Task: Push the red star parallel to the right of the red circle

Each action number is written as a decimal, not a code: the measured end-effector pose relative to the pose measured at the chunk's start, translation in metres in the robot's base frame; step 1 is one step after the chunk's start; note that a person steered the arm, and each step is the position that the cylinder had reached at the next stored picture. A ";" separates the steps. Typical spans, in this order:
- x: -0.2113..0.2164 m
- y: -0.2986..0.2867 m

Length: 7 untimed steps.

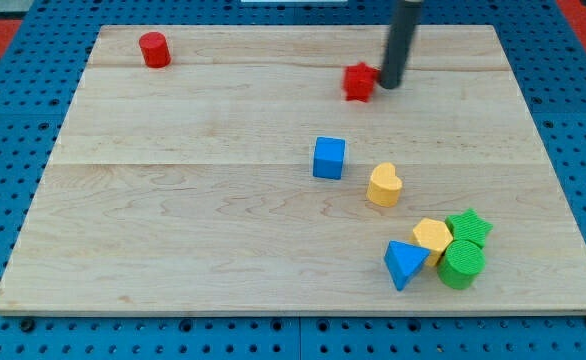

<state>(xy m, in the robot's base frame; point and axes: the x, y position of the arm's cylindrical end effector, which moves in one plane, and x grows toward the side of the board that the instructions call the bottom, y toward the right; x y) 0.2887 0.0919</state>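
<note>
The red star (pixel 359 82) sits on the desk (pixel 173 230) near the view's top edge, a little right of centre. My tip (pixel 389 84) is just at its 3 o'clock, touching it or nearly so; which one I cannot tell. The rod rises from there out of the view's top. There are no fingers on this arm, so no open or closed state can be told.

The red circle (pixel 154 49) stands far off at the star's 9 to 10 o'clock, near the view's top-left corner, with bare wood between the two.

At the star's 6 to 7 o'clock, toward mid-desk, is the blue cube (pixel 328 158). The yellow heart (pixel 384 185) lies just at the cube's 4 o'clock, apart from it.

Further toward 5 o'clock, near the view's bottom right, four blocks cluster together: the blue triangle (pixel 404 264), the yellow hexagon (pixel 433 237) touching it at 1 o'clock, the green star (pixel 469 227) at the hexagon's 3 o'clock, and the green cylinder (pixel 461 264) below that star.
</note>
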 end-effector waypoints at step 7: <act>0.000 -0.224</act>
<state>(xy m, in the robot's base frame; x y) 0.2891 -0.1324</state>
